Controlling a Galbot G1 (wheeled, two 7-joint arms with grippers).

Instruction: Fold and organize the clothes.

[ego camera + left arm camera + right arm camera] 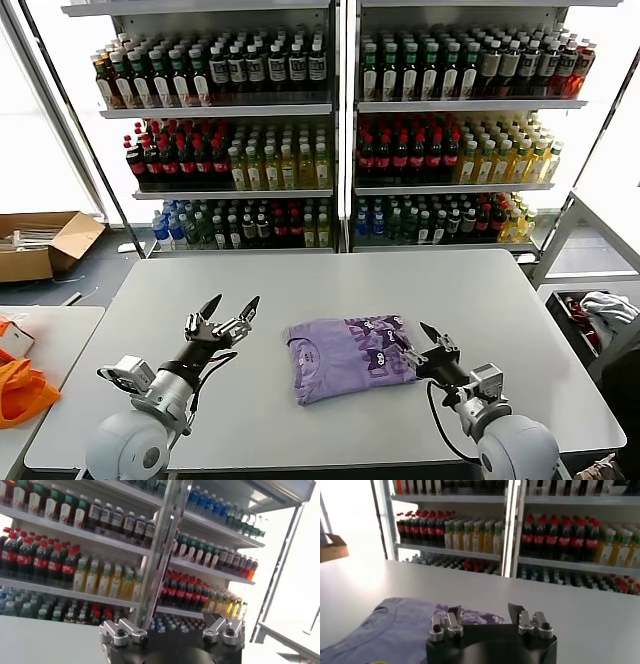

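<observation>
One of the clothes, a lavender T-shirt [345, 357] with a dark purple print, lies folded in a rough rectangle at the middle of the grey table [300, 275]. My right gripper [421, 345] sits low at the shirt's right edge, open, with nothing between its fingers. In the right wrist view the shirt [395, 625] spreads out beside the right gripper [485, 612]. My left gripper [229, 310] hovers open above the table to the left of the shirt, apart from it. The left wrist view shows the left gripper [170, 629] pointing at the shelves, empty.
Tall shelves of drink bottles [340, 130] stand behind the table. A cardboard box [40, 243] lies on the floor at far left. Bright orange fabric [22, 390] rests on a side table at left. A white-grey cloth heap [605, 305] sits at right.
</observation>
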